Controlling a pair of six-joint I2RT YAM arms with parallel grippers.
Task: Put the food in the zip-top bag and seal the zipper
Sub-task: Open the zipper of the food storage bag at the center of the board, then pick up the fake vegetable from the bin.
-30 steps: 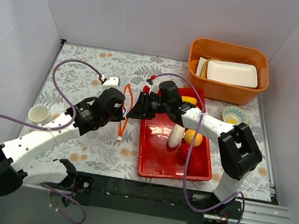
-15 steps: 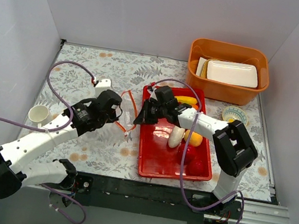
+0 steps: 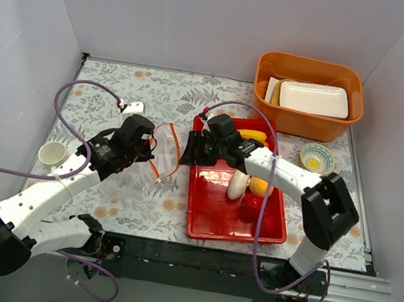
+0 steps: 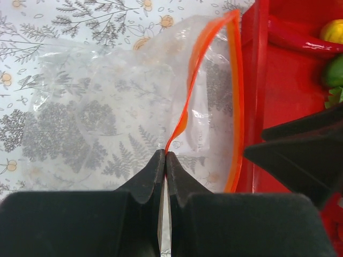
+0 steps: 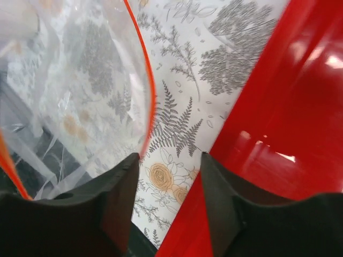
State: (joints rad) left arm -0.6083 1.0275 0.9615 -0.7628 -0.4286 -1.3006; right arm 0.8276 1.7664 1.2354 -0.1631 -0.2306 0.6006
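1. Left wrist view: the left gripper point(image 4: 165, 156) has its jaws pressed together on one lip of the zipper point(image 4: 184, 110), partway along the strip.
2. The other lip arcs away toward the tray point(image 4: 256, 91), so the mouth of the bag point(image 4: 102, 107) gapes. The bag hangs crinkled over the floral cloth point(image 4: 96, 16).
3. No food is seen inside the bag.
4. Right wrist view: the right gripper point(image 5: 169, 158) has its jaws apart with only cloth between them. An orange lip runs down to the tip of one finger point(image 5: 124, 187); contact cannot be confirmed.
5. Top view: the right gripper hangs over the tray's left rim, directly between the bag mouth and the food.
6. The food lies in the tray: a white oblong point(image 3: 239, 183), an orange piece point(image 3: 262, 187), a red fruit point(image 3: 267, 224) and a yellow piece point(image 3: 255, 135). A red chilli point(image 4: 297, 43) and a green piece point(image 4: 335, 75) show in the left wrist view.
7. Surroundings: a tub point(image 3: 305, 122) at the far right, a bowl point(image 3: 316, 156) beside the tray, and a cup point(image 3: 53, 154) at the left, well apart from the bag.
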